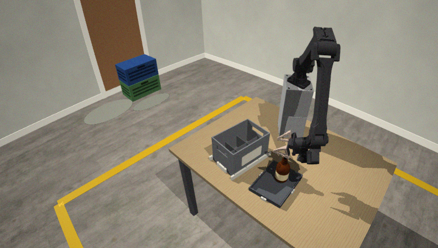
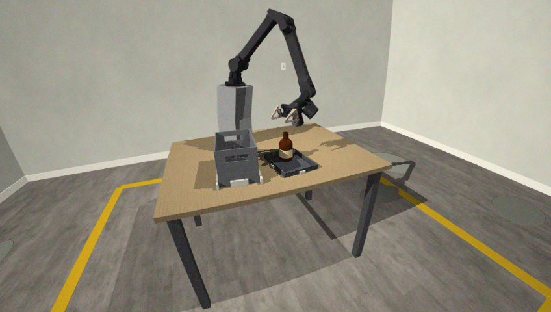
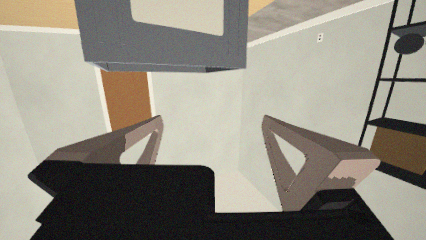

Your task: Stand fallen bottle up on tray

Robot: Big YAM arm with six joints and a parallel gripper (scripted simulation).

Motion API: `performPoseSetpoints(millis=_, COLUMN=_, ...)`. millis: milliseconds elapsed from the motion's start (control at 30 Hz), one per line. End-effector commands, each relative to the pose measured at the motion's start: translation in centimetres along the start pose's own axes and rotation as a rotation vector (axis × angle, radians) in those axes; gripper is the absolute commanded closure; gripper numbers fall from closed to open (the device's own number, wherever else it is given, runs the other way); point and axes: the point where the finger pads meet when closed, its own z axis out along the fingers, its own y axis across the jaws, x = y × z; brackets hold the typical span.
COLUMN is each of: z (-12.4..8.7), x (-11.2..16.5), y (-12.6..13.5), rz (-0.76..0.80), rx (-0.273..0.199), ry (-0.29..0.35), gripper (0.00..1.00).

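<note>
A brown bottle (image 1: 282, 170) with a pale label stands upright on the dark tray (image 1: 275, 183), near the tray's far end; it also shows in the exterior view (image 2: 285, 147) on the tray (image 2: 292, 163). The grey crate (image 1: 240, 144) stands just left of the tray. My gripper (image 1: 281, 143) is open and empty, above and behind the bottle, apart from it. In the exterior view the gripper (image 2: 284, 113) hangs well above the bottle. In the wrist view the open fingers frame only walls, with the crate (image 3: 165, 35) at the top edge. The bottle is out of the wrist view.
The arm's grey pedestal (image 1: 293, 107) stands at the back of the table. The crate rests on the table, with low pale strips along its foot. Blue and green crates (image 1: 138, 77) are stacked by the far wall, off the table.
</note>
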Motion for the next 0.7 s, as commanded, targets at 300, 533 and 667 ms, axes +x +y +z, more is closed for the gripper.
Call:
performPoseSetpoints(millis=300, z=-0.46, x=0.27, y=-0.06, rz=0.002, rx=0.004, ry=0.002, gripper=0.0)
performPoseSetpoints(millis=533, z=-0.46, x=0.27, y=-0.06, rz=0.001, rx=0.004, ry=0.002, gripper=1.0)
performPoseSetpoints(millis=667, z=-0.46, x=0.27, y=-0.06, rz=0.001, rx=0.004, ry=0.002, gripper=1.0)
